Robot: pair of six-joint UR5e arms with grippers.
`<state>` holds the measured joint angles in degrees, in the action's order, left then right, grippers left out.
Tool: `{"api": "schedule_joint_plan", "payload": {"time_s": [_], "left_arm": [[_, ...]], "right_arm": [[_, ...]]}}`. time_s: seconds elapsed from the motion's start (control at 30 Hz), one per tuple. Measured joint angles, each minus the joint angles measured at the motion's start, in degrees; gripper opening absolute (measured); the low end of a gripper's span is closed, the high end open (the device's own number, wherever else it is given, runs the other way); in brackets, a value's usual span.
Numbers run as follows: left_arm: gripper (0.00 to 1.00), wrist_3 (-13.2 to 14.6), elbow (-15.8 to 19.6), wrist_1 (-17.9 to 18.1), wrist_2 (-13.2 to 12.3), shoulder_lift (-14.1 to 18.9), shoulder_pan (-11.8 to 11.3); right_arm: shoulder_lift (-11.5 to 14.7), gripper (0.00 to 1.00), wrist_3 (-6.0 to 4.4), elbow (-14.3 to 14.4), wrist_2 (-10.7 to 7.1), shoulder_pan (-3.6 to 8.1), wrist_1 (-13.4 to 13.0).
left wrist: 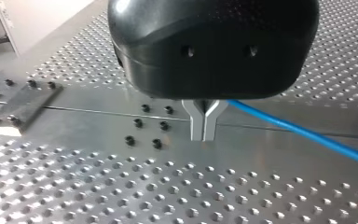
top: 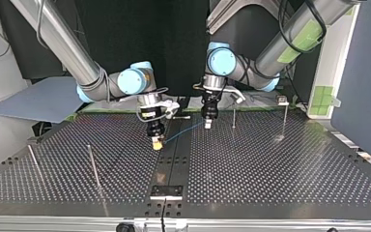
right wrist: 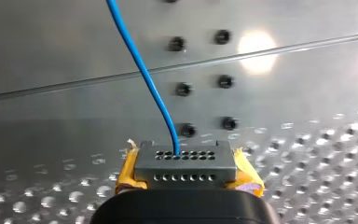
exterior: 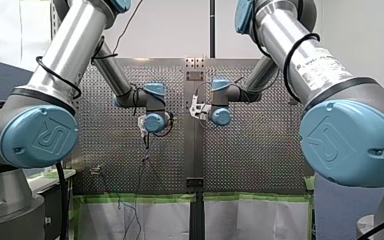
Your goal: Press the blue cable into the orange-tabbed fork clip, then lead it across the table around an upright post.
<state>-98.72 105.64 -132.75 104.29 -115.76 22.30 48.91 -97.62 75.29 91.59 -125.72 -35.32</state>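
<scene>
Thin blue cable [top: 186, 131] over the middle of the bumpy metal worktop [top: 280, 169], right end effector [right wrist: 177, 154] with yellow pads [right wrist: 246, 170] squeezing it, left end effector [left wrist: 203, 135] with metal fingers [left wrist: 196, 126] pinching it, thin posts [top: 94, 166] well apart.

I see the blue cable [top: 186, 131], thin and smooth, strung in a nearly straight line across the table's centre strip [top: 173, 166]. One end runs into my right gripper [top: 158, 143], pinched between its yellow pads at the strip's left edge in the top view. The other end meets the closed metal fingers of my left gripper [top: 207, 124], by the strip's right edge. An upright post [top: 234, 115], thin and metal, stands right of the strip, and a second post [top: 285, 118] farther right. A third post [top: 93, 166] and a fourth post [top: 35, 162] stand left of the strip.
</scene>
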Motion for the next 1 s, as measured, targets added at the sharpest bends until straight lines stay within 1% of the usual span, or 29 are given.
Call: {"api": "schedule_joint_plan", "payload": {"time_s": [0.13,0.27,0.37,0.47,0.63,0.8,1.0], "left_arm": [[0.00,-0.80,0.00,-0.16,-0.04,1.30,-0.07],[0.00,-1.90,-0.31,-0.36,-0.19,1.86,-0.22],[0.00,-2.63,-1.40,-1.05,-0.50,1.97,0.02],[0.00,-3.34,-2.63,-2.03,-1.12,1.98,0.24],[0.00,-5.52,-5.09,-3.31,-2.67,2.00,0.36],[0.00,-7.60,-7.45,-4.48,-3.35,2.01,0.38],[0.00,-8.11,-8.95,-5.46,-3.58,2.01,0.39]], "right_arm": [[0.88,0.00,0.32,0.01,0.98,-0.04,1.30],[1.34,0.00,0.61,0.01,2.65,-0.15,2.96],[1.81,0.00,1.02,0.03,3.97,-0.16,4.17],[2.71,0.00,1.26,0.04,5.14,-0.14,4.74],[4.68,0.00,1.37,0.04,5.71,0.08,5.17],[6.78,0.00,1.44,0.02,5.94,0.23,5.47],[8.07,0.00,1.44,0.00,6.04,0.27,6.11]]}}
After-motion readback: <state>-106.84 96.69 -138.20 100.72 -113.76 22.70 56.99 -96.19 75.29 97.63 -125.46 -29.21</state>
